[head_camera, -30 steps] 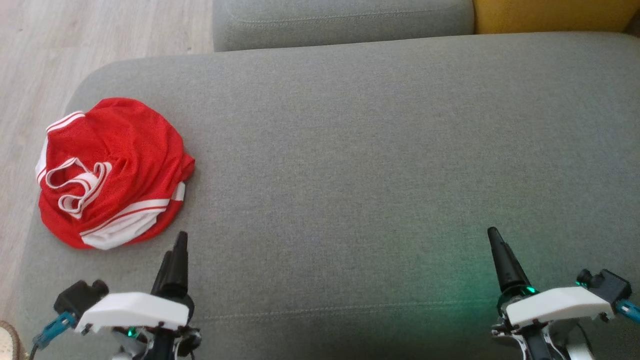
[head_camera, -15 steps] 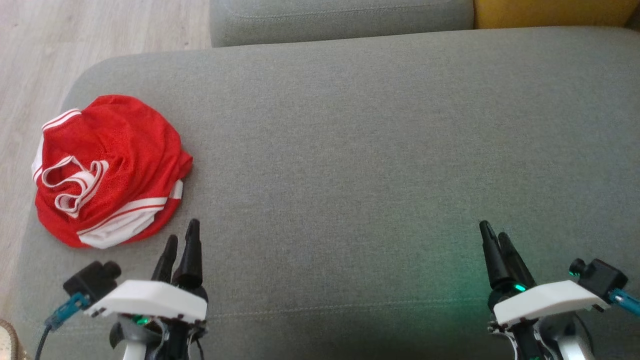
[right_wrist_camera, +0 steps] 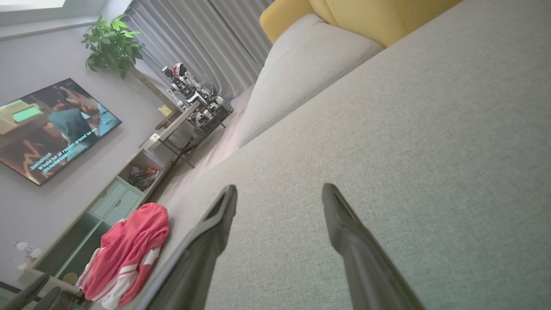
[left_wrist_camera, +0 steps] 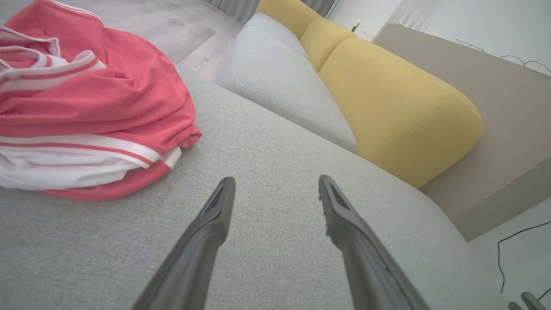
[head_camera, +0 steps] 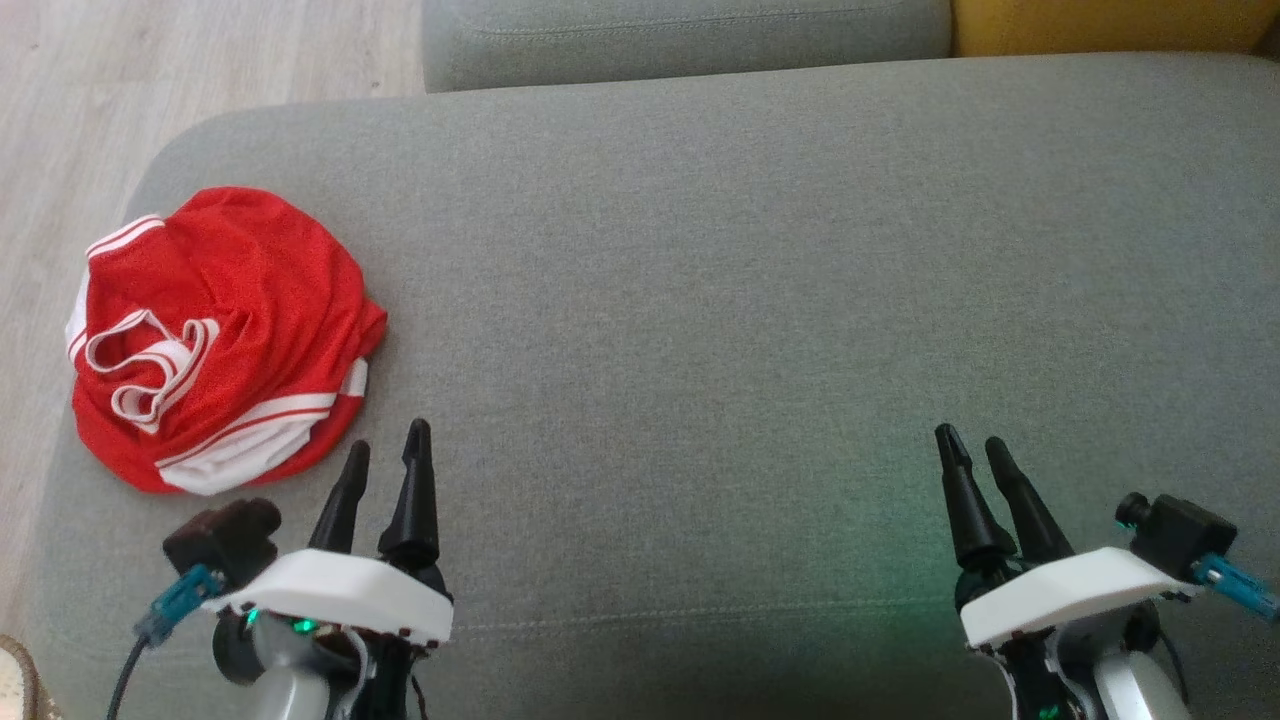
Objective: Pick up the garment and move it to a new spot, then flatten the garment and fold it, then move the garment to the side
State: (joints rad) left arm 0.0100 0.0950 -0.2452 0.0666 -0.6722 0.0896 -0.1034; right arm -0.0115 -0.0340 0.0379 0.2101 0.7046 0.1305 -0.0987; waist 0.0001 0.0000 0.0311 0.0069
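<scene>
The left gripper (head_camera: 388, 436) hovers low over the grey sofa seat (head_camera: 720, 300). Its two dark fingers are spread wide with nothing between them, and they point forward. This looks like a ready stance for closing on cloth.

Just ahead of it and to its left lies the garment (head_camera: 215, 340), a red sports shirt with white stripes. It is crumpled into a rounded heap near the seat's left edge, close to the wooden floor (head_camera: 60, 120). It lies untouched, so the pick-up has not yet begun. This arm is the nearer one and seems the natural choice to reach it.

The right gripper (head_camera: 969, 437) sits well apart on the far side, also wide open and empty. It hangs over bare fabric, probably waiting to help spread the shirt.

The broad bare middle of the seat between the two arms would suit as the new spot. A grey back cushion (head_camera: 680, 40) and a yellow cushion (head_camera: 1100, 25) sit beyond.
</scene>
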